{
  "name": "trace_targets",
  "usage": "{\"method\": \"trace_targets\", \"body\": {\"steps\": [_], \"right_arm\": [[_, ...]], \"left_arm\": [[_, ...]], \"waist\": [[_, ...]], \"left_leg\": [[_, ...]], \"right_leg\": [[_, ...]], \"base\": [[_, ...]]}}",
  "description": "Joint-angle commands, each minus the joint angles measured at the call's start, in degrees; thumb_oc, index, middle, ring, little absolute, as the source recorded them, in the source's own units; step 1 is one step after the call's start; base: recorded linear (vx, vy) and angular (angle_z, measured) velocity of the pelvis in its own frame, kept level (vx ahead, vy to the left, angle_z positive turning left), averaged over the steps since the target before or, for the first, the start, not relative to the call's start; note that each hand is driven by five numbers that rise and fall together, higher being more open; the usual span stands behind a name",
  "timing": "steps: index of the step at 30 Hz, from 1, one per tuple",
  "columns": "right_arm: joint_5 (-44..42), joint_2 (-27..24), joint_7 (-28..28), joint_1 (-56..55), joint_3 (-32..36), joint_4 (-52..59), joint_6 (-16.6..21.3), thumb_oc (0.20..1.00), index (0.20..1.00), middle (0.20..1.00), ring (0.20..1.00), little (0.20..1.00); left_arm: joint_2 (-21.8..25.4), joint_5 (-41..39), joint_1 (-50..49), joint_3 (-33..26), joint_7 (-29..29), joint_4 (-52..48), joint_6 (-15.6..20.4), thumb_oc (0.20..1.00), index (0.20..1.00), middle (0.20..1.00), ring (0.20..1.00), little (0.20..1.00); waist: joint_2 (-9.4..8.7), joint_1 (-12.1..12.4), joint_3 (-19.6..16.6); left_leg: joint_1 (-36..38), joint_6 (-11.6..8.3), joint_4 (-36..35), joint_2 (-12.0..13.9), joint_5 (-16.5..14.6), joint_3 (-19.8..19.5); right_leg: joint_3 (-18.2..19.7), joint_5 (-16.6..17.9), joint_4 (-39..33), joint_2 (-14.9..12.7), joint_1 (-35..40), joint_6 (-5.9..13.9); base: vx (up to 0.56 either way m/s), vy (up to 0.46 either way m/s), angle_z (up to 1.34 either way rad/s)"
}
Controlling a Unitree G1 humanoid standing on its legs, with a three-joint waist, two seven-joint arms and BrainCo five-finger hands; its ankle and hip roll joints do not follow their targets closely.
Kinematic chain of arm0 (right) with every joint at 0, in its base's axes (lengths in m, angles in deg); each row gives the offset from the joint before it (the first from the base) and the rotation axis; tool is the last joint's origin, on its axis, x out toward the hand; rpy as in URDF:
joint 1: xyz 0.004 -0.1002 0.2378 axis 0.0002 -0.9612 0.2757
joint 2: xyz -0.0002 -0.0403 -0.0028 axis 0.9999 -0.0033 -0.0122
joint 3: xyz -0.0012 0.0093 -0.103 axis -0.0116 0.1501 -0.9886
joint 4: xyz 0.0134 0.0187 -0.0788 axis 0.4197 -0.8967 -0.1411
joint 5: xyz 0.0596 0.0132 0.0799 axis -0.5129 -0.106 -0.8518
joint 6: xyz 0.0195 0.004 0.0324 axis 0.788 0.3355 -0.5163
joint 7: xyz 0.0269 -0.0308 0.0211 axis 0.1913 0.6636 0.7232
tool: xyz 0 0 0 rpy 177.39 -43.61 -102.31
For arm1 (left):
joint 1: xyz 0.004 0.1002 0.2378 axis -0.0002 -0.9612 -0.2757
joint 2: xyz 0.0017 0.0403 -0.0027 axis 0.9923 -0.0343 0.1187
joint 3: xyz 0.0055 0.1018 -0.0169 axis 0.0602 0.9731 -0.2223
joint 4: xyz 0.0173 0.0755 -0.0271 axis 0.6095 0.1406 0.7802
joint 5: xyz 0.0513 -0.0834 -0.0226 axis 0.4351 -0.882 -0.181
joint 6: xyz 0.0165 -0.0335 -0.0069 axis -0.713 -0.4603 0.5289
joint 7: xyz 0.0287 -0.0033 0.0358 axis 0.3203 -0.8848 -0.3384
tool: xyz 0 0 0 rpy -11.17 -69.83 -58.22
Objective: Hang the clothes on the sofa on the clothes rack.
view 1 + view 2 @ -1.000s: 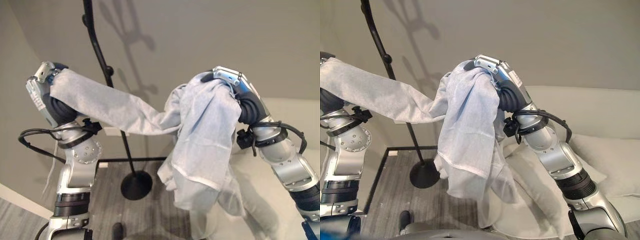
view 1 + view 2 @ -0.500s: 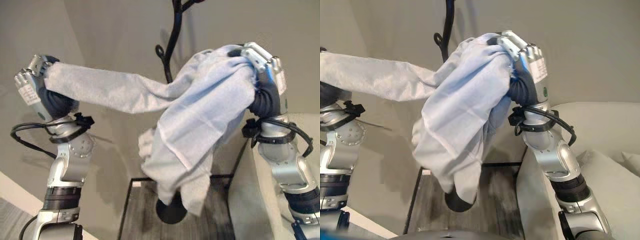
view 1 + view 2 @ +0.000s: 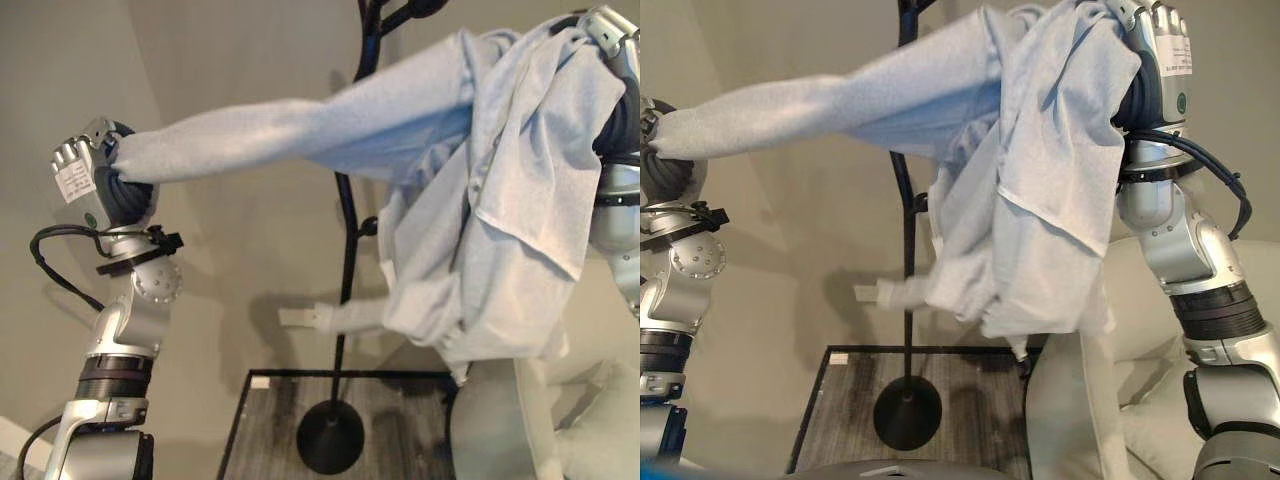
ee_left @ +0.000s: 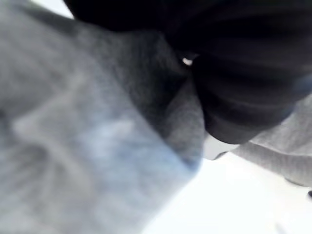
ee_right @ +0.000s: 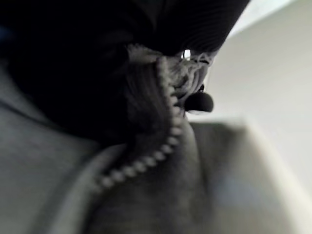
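A light blue-grey shirt hangs stretched between my two raised hands. My left hand (image 3: 82,172) is shut on the end of one sleeve (image 3: 280,130), which runs taut up to the right. My right hand (image 3: 1158,45) is high up, shut on the bunched body of the garment, which drapes down beside that arm. The black clothes rack (image 3: 345,290) stands just behind the cloth, its upper hooks (image 3: 398,14) beside the top of the garment. The right wrist view shows a stitched seam and a dark rack knob (image 5: 200,101) close by. Blue-grey cloth (image 4: 73,146) lies against the left hand.
The rack's round black base (image 3: 330,442) rests on a grey floor patch framed by a black bar (image 3: 340,374). The white sofa (image 3: 1160,420) stands at lower right, below my right arm. A plain beige wall (image 3: 230,260) is close behind the rack.
Both hands have risen with the garment, the right one up level with the rack's hooks. The view has shifted toward the rack, so the sofa now sits lower right.
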Motion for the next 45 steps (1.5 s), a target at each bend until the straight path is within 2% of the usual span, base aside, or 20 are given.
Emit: {"method": "trace_targets", "body": {"steps": [1, 16, 23, 27, 31, 32, 35, 39, 45], "right_arm": [[-3.05, -1.41, 0.51, 6.84, -1.33, -4.99, 0.76, 0.200, 0.200, 0.200, 0.200, 0.200], [-3.79, -0.59, 0.34, 11.24, -4.69, -9.24, 0.82, 0.200, 0.200, 0.200, 0.200, 0.200], [-5.91, 1.61, 1.32, 10.21, -3.89, -14.09, 0.48, 0.200, 0.200, 0.200, 0.200, 0.200], [-1.74, 2.32, 4.66, 16.53, -7.04, -17.67, -0.62, 0.200, 0.200, 0.200, 0.200, 0.200], [0.39, 6.35, 2.08, 20.53, -11.87, -16.72, -0.77, 0.200, 0.200, 0.200, 0.200, 0.200], [1.89, 7.59, 1.80, 22.68, -15.05, -20.61, -1.70, 0.200, 0.200, 0.200, 0.200, 0.200], [0.99, 9.28, 2.68, 25.13, -16.17, -26.06, -2.43, 0.200, 0.200, 0.200, 0.200, 0.200], [-0.18, 8.61, 3.85, 26.35, -16.63, -32.64, -3.94, 0.200, 0.200, 0.200, 0.200, 0.200], [1.78, 6.51, 1.19, 21.93, -16.55, -28.47, -3.60, 0.200, 0.200, 0.200, 0.200, 0.200]], "left_arm": [[5.69, -2.60, 4.84, 1.62, 1.42, 1.73, 0.41, 0.200, 0.200, 0.200, 0.200, 0.200], [7.65, -6.05, -1.99, -2.97, 2.47, 4.17, 1.01, 0.200, 0.200, 0.200, 0.200, 0.200], [6.51, -7.77, -8.91, -7.23, 2.33, 4.07, 0.98, 0.200, 0.200, 0.200, 0.200, 0.200], [5.24, -7.77, -12.29, -8.24, 1.93, 4.14, 0.82, 0.200, 0.200, 0.200, 0.200, 0.200], [4.31, -6.91, -13.85, -6.83, 2.13, 4.77, 0.88, 0.200, 0.200, 0.200, 0.200, 0.200], [3.92, -7.38, -13.92, -5.38, 2.80, 5.92, 1.15, 0.200, 0.200, 0.200, 0.200, 0.200], [3.29, -8.14, -14.65, -5.09, 3.31, 5.49, 1.45, 0.200, 0.200, 0.200, 0.200, 0.200], [2.55, -7.49, -16.50, -4.38, 4.60, 3.38, 2.27, 0.200, 0.200, 0.200, 0.200, 0.200], [0.13, -7.07, -20.92, -5.90, 5.00, 3.59, 2.14, 0.200, 0.200, 0.200, 0.200, 0.200]], "waist": [[-1.22, 0.86, -2.38], [-3.05, 2.66, -1.26], [-4.17, 4.60, -0.45], [-5.33, 6.80, 0.60], [-5.99, 8.46, 1.48], [-6.09, 9.35, 1.76], [-6.15, 10.14, 2.29], [-5.90, 10.58, 3.15], [-4.65, 10.55, 3.54]], "left_leg": [[-0.04, -3.27, 1.10, 6.31, 0.61, 0.98], [-0.63, -5.07, 0.52, 8.69, 2.05, 1.07], [-1.27, -5.50, -0.11, 9.40, 2.88, 0.70], [-2.26, -6.00, -0.19, 10.10, 3.87, 0.32], [-3.39, -6.34, -0.17, 10.78, 4.78, -0.38], [-3.87, -6.52, -0.14, 11.09, 5.24, -0.77], [-4.78, -6.74, -0.11, 11.40, 6.16, -1.31], [-6.66, -6.84, -0.16, 11.41, 7.16, -2.69], [-6.59, -6.76, 0.01, 11.13, 7.54, -3.41]], "right_leg": [[0.67, -6.27, 0.84, -1.32, 2.42, 4.75], [-0.47, -7.38, 0.79, 0.24, 2.43, 3.73], [-1.34, -7.49, 0.73, 0.67, 1.99, 3.58], [-1.71, -7.70, 0.71, 1.26, 1.21, 3.31], [-2.19, -7.99, 0.73, 1.74, 0.52, 2.84], [-2.62, -8.29, 0.70, 2.01, 0.41, 2.53], [-3.06, -8.39, 0.70, 2.26, 0.09, 2.37], [-4.00, -8.33, 0.79, 2.31, -0.91, 2.18], [-4.60, -8.46, 0.86, 1.99, -0.68, 2.09]], "base": [[0.06, -0.054, -0.03], [0.07, -0.030, 0.06], [0.04, -0.021, 0.13], [0.02, -0.043, 0.01], [0.02, -0.059, 0.07], [0.02, -0.040, 0.10], [0.01, -0.033, 0.15], [-0.02, -0.013, 0.21], [0.01, 0.010, 0.11]]}}
